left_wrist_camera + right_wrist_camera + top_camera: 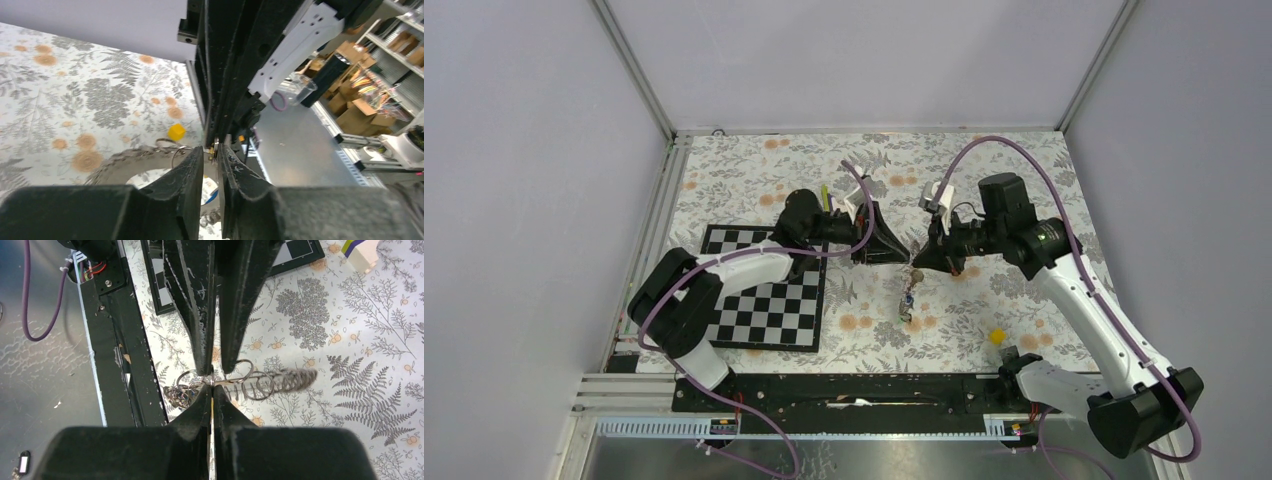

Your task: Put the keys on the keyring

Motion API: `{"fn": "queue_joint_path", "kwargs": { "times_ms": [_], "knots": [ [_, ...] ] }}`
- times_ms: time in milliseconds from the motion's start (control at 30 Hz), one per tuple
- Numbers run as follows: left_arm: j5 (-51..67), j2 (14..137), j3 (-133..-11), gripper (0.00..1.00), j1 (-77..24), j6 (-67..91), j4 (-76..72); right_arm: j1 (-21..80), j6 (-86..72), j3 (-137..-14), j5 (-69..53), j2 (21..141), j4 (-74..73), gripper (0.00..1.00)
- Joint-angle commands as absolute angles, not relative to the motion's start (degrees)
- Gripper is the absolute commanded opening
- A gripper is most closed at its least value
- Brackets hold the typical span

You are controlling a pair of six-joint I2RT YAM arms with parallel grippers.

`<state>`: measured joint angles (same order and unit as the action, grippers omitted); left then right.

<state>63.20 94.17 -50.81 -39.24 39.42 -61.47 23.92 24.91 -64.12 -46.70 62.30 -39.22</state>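
The keyring [280, 380] was held above the table [984, 180], with a cluster of keys [907, 300] dangling beneath it, apparently already threaded. A small yellow piece [996, 336] lay apart, possibly still to be added. The right fingers [195, 410] were closed on the keyring wire. The left fingers [185, 180] met them tip to tip with a narrow gap; whether they gripped could not be determined.

A black-and-white checkerboard [774, 315] lies left on the floral tablecloth [754, 180], a small yellow cube [997, 336] right.
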Motion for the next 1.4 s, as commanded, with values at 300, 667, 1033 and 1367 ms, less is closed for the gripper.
{"fn": "queue_joint_path", "kwargs": {
  "times_ms": [300,667,1033,1367],
  "knots": [
    [60.01,90.57,-62.86,0.33,-40.19,8.66,-24.5,24.6,26.87,-72.12,-43.22,67.25,-47.21,0.0],
    [61.01,91.21,-63.75,0.25,-40.87,7.9,-23.55,25.03,26.71,-71.75,-43.37,68.55,-47.08,0.0],
    [61.35,91.42,-64.07,0.28,-41.13,8.72,-24.04,25.31,27.07,-71.01,-43.42,68.9,-47.29,0.0],
    [62.7,92.21,-64.22,0.0,-41.92,7.83,-23.05,25.33,26.56,-71.17,-43.61,68.52,-46.63,0.0]
  ]
}}
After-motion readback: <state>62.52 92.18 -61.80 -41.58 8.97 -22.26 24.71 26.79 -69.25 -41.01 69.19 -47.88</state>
